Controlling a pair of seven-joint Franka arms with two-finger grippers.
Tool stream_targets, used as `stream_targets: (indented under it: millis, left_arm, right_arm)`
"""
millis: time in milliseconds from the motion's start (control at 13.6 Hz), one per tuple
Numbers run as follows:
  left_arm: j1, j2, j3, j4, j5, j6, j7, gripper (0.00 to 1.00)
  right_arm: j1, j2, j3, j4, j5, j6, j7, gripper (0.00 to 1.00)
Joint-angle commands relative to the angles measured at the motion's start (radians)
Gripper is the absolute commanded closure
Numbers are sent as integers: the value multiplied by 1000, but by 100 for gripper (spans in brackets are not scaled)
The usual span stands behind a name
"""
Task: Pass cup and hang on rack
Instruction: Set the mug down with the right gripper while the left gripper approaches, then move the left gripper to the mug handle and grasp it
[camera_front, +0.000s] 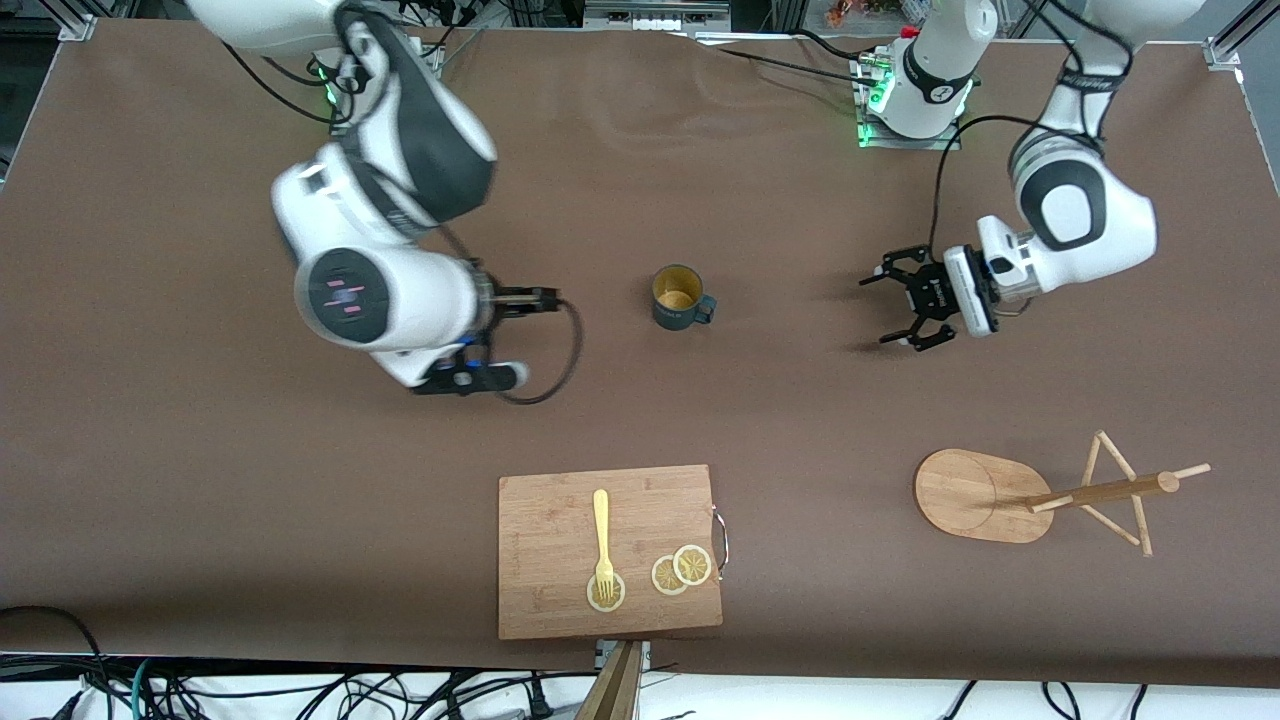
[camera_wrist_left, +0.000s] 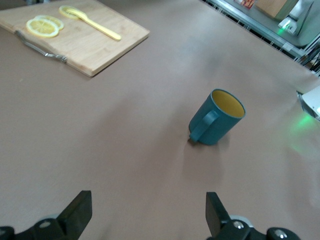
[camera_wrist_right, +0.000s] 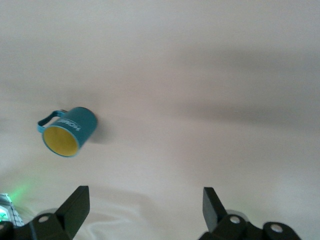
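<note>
Left arm: reaches in from its base, wrist slanted downward.
Left gripper: low over the table, fingers spread wide, holding nothing.
Right arm: elbow bent, forearm held high.
Right gripper: over the table, fingers wide apart, empty.

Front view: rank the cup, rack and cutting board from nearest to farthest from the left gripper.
From the left gripper, open:
1. cup, mid-table, between both grippers.
2. rack, nearer the camera, at the left arm's end.
3. cutting board, at the camera edge, toward the right arm's end.

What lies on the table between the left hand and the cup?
Nothing: only bare table between the open left hand and the upright cup, clearest in the front view.
</note>
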Motion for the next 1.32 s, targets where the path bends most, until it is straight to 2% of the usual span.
stream_targets:
  millis: [0, 220, 441, 514, 734, 881, 1101, 1248]
  left_arm:
    - [18, 109, -43, 31, -129, -4, 215, 0]
    - [22, 204, -53, 73, -223, -53, 441, 0]
    - [21, 247, -77, 121, -225, -80, 580, 0]
    - [21, 253, -88, 135, -225, -98, 614, 0]
    - [21, 313, -143, 175, -225, -113, 677, 0]
    - [21, 360, -171, 196, -225, -113, 722, 0]
    - [19, 443, -224, 257, -226, -113, 736, 0]
    - [18, 511, -250, 308, -226, -113, 737, 0]
  right_arm:
    - [-119, -50, 10, -13, -34, -89, -129, 0]
    - [-214, -120, -27, -15, -101, -140, -231, 0]
    - [-248, -209, -126, -16, -104, -227, -231, 0]
    - [-258, -245, -139, -33, -126, -232, -231, 0]
    - [-300, -324, -140, -87, -256, -228, -304, 0]
    - [-326, -392, -140, -90, -317, -157, -342, 0]
    - [-377, -472, -140, -179, -310, -120, -357, 0]
    - [-395, -499, -142, -236, -310, -85, -448, 0]
